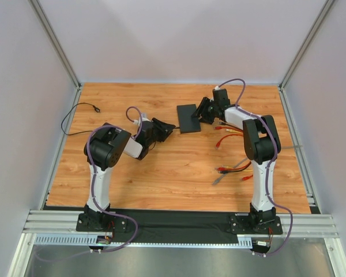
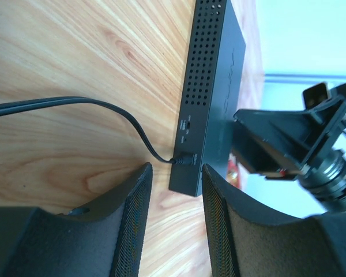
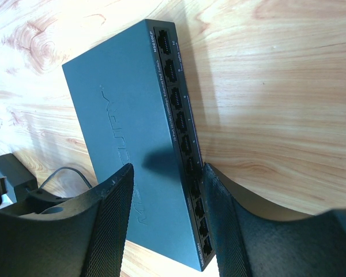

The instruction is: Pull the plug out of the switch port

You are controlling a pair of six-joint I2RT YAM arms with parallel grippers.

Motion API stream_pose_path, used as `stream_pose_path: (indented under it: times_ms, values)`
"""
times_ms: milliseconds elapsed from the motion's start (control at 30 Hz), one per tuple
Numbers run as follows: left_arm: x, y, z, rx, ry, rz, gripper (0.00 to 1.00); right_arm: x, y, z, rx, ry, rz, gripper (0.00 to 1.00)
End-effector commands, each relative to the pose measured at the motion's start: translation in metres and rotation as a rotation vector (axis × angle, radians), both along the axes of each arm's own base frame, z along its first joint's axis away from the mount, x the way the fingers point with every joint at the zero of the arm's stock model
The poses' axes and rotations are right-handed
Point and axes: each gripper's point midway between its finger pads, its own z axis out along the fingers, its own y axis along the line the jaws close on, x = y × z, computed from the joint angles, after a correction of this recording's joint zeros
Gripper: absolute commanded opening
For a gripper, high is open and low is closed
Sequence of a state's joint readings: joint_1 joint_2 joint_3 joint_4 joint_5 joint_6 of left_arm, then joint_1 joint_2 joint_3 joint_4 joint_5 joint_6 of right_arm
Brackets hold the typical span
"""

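1. Wooden tabletop (image 1: 161,173) is carrying the whole setup, with both arms working toward its far middle.
2. Right arm (image 1: 259,144) is folding at the elbow and reaching in toward the left. Left arm (image 1: 106,151) is stretching low and nearly level toward the right. They're coming at the job from opposite sides, which looks like one bracing while the other pulls.
3. Matte-black switch (image 1: 188,118) is lying flat between the two wrists. Its row of network sockets (image 3: 181,130) is facing the right arm, and every socket I can make out is sitting empty.
4. Right gripper (image 1: 203,112) is hanging over the socket-side edge with its jaws spread. One finger is sitting above the lid and the other just past the socket face. I can't tell if it's touching yet.
5. Left gripper (image 1: 164,128) is pointing straight at the switch's other long side with its jaws spread wide and nothing between the fingers (image 2: 135,219).
6. Red patch cables (image 1: 229,130) are lying loose beside the right arm, well apart from the action.
7. Black cable (image 2: 75,104) is curving across the wood into that back side.
8. Its plug (image 2: 183,160) is sitting fully in its port near the corner, lined up with the gap in the left jaws. So I'm reading this as the final approach, with the pinch not yet made.
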State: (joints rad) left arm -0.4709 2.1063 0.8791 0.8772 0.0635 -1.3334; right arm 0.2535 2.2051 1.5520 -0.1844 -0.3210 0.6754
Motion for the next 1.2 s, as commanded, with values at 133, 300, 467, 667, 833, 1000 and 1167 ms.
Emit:
stream_pose_path:
  times_ms: [133,300,467,667,833,1000,1167]
  values:
    - [-0.003,0.007,-0.022,-0.104,0.116,0.104,0.49,0.004,-0.001,0.009,0.007,-0.011,0.011,0.54]
    - [-0.012,0.0,-0.027,-0.173,0.191,0.095,0.48,0.004,-0.001,0.009,0.01,-0.014,0.013,0.53]
    - [-0.012,-0.011,-0.029,-0.21,0.202,0.08,0.46,0.004,-0.001,0.01,0.013,-0.014,0.011,0.53]
    - [-0.01,-0.011,-0.039,-0.256,0.22,0.107,0.46,0.004,-0.001,0.009,0.012,-0.014,0.012,0.53]
    - [-0.008,-0.008,-0.04,-0.264,0.206,0.134,0.45,0.004,0.0,0.009,0.014,-0.014,0.015,0.53]
    - [-0.007,-0.004,-0.037,-0.271,0.19,0.159,0.45,0.005,0.0,0.009,0.016,-0.014,0.015,0.53]
    - [-0.007,-0.006,-0.037,-0.28,0.187,0.152,0.43,0.005,0.0,0.01,0.017,-0.017,0.016,0.53]
